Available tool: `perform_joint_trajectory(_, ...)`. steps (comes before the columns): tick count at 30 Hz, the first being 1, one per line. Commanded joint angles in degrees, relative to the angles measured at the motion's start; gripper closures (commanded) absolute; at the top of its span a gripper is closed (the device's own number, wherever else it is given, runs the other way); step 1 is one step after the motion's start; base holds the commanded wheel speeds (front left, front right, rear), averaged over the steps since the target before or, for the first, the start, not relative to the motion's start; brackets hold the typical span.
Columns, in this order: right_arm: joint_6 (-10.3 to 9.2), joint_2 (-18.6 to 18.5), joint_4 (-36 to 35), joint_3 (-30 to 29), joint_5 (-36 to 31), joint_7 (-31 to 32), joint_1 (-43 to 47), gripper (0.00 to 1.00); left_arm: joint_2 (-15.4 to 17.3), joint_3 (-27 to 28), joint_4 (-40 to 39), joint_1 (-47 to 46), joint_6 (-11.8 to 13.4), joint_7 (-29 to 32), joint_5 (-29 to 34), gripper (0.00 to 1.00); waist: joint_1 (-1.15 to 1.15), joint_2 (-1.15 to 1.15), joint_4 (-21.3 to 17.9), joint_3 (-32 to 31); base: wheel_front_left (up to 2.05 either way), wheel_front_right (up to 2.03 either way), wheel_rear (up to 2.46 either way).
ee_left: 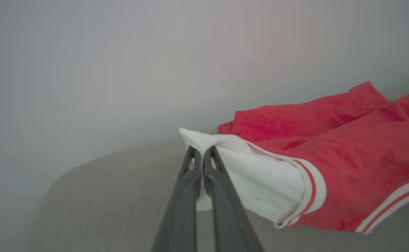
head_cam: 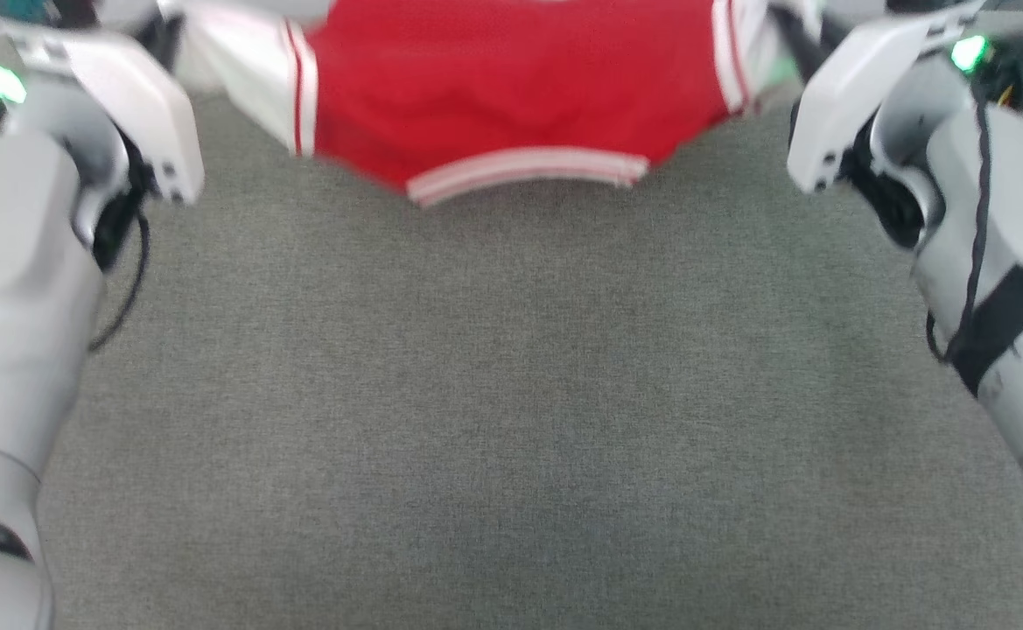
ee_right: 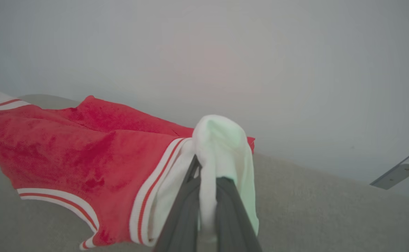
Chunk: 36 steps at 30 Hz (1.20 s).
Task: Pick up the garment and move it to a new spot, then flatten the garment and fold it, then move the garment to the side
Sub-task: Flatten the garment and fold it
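Note:
The garment [head_cam: 511, 96] is a bright-red top with white sleeve ends and thin red-and-white bands; it hangs stretched between my two arms at the top of the head view, its striped edge sagging just above the grey fabric surface [head_cam: 511, 420]. In the left wrist view my left gripper [ee_left: 202, 151] is shut on one white sleeve end of the garment [ee_left: 347, 164]. In the right wrist view my right gripper [ee_right: 206, 164] is shut on the other white sleeve end, which drapes over the fingertips, with the garment [ee_right: 78, 154] trailing to the left.
Grey woven fabric covers the whole work surface in front of me. My pale forearms [head_cam: 21, 289] [head_cam: 992, 262] frame it at both sides. A pale wall [ee_left: 155, 63] rises behind the surface's far edge, and a grey metal bracket [ee_right: 395, 174] shows at the right.

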Motion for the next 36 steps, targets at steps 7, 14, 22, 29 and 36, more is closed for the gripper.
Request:
perform_joint_trajectory(7, -0.01, -5.01, -8.24, 3.33, 9.86, 9.02, 9.70, 1.00, 0.71, -1.97, -2.32, 9.20, -0.33, 8.02, -4.88, 1.00, 0.00, 0.00, -0.04, -2.89, 0.00, 0.00, 0.00)
perform_joint_trajectory(14, -0.01, -11.36, -18.10, 5.29, 14.97, 16.52, 20.79, 1.00, 4.59, -3.39, -11.40, 19.80, 0.37, 16.60, -9.25, 1.00, 0.00, 0.00, 0.19, -6.61, 0.00, 0.00, 0.00)
perform_joint_trajectory(22, -0.01, -17.94, -31.01, 3.24, 17.98, 25.70, 33.48, 1.00, 13.91, -2.69, -34.51, 35.03, 9.30, 26.17, -13.56, 1.00, 0.00, 0.00, 0.55, -9.91, 0.00, 0.00, 0.00)
perform_joint_trajectory(29, -0.01, -22.64, -43.38, -1.65, 20.08, 36.27, 44.39, 1.00, 24.29, -0.78, -59.67, 48.90, 22.24, 33.03, -17.75, 1.00, 0.00, 0.00, 0.76, -10.65, 0.00, 0.00, 0.00)
perform_joint_trajectory(36, -0.01, -23.98, -54.95, -9.22, 19.56, 47.15, 55.49, 1.00, 30.65, -0.11, -74.01, 58.03, 30.62, 36.29, -20.65, 1.00, 0.00, 0.00, 1.11, -9.93, 0.00, 0.00, 0.00)
